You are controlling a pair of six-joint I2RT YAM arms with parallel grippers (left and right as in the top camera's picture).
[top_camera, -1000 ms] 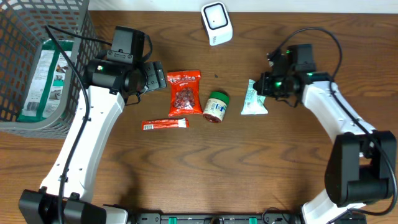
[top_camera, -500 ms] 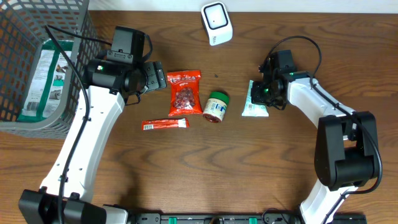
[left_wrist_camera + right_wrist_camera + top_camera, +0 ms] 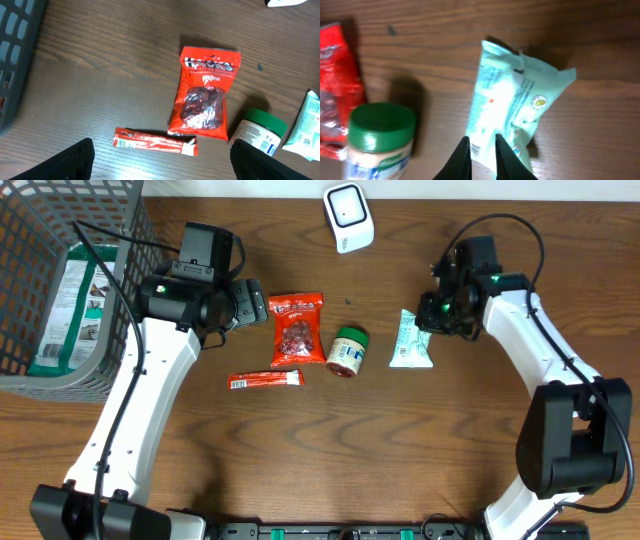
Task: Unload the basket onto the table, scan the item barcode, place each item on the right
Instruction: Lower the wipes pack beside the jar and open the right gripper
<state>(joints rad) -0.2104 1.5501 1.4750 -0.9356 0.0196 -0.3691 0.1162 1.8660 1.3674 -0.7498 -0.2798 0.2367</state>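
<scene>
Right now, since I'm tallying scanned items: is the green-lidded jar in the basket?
No, the jar sits on the table beside the red candy bag.

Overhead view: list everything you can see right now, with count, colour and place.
scanner: 1, white, far edge, centre
basket: 1, grey plastic, far left
packet: 1, green and white, inside basket
bag: 1, red, centre
stick: 1, red, near side of bag
jar: 1, green lid, right of bag
pouch: 1, pale green, right of jar
table: 1, brown wood
left gripper: 1, black, fingers wide open, left of bag
right gripper: 1, black, fingers close together, over pouch
</scene>
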